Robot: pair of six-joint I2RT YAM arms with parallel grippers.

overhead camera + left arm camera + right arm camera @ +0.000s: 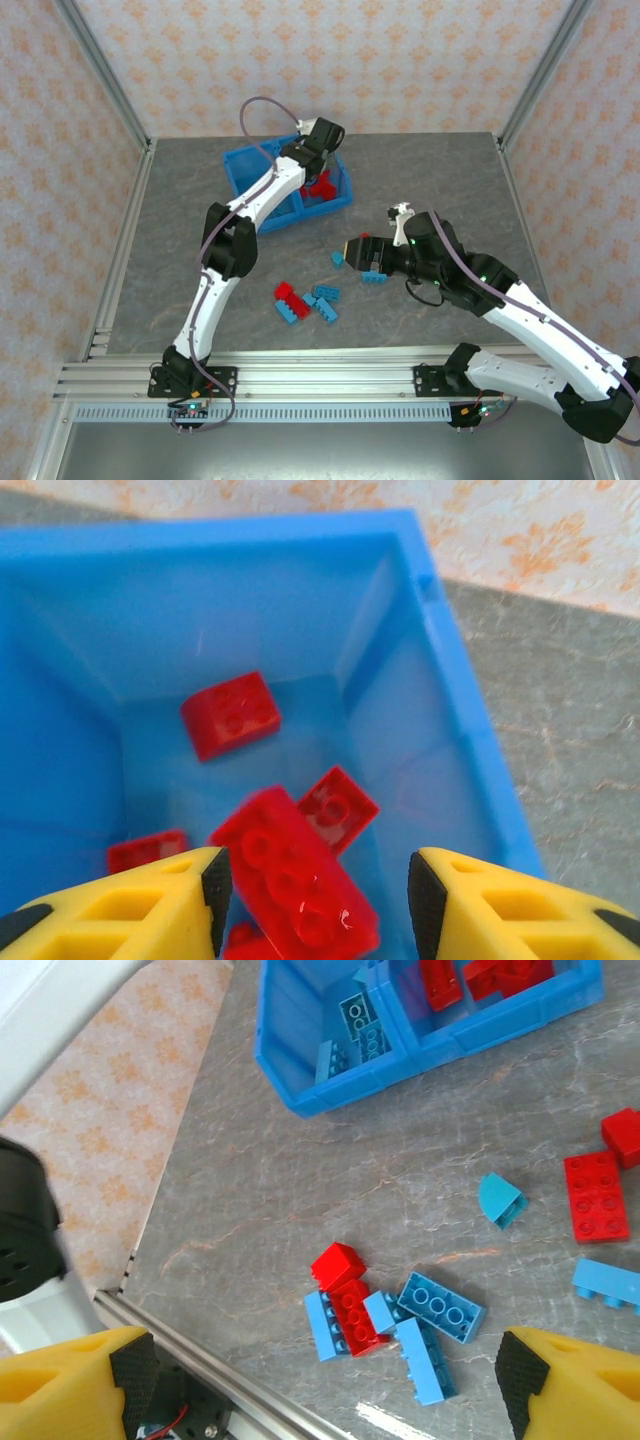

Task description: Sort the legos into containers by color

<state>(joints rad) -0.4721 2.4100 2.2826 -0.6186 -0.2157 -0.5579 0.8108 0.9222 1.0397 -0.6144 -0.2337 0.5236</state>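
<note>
**1. Edges and clearance.** The table (170, 250) ends at a slotted metal rail (320, 378) on the near side. The other three sides are closed by metal posts (105, 75) and patterned wall panels (60, 150). Open surface runs down the left side of the table and across the far right corner. The blue bin (240, 175) stands near the far edge, skewed to it.

**2. Surface.** Grey, stone-patterned and flat.

**3. Left gripper (312, 880).** It hangs over the right compartment (420, 740). The yellow fingers (130, 910) are spread, and the right pad is clear of the long red brick (290, 880) between and below them. That brick faces studs up. In the left wrist view its long axis runs from upper left to lower right. Other red bricks (230, 715) lie on the compartment floor around it. Whether the long brick rests on them cannot be told.

**4. Right gripper (325, 1380).** It hovers over the table right of centre, with its fingers spread wide and gripping nothing. Below it lies a loose cluster (350, 1310) of red and light blue bricks, touching one another at mixed angles. A curved light blue piece (500, 1200) and a flat red brick (597, 1195) lie apart from the cluster, between it and the bin.

**5. Left compartment (300, 1020).** It holds light blue bricks (360, 1025).
</note>
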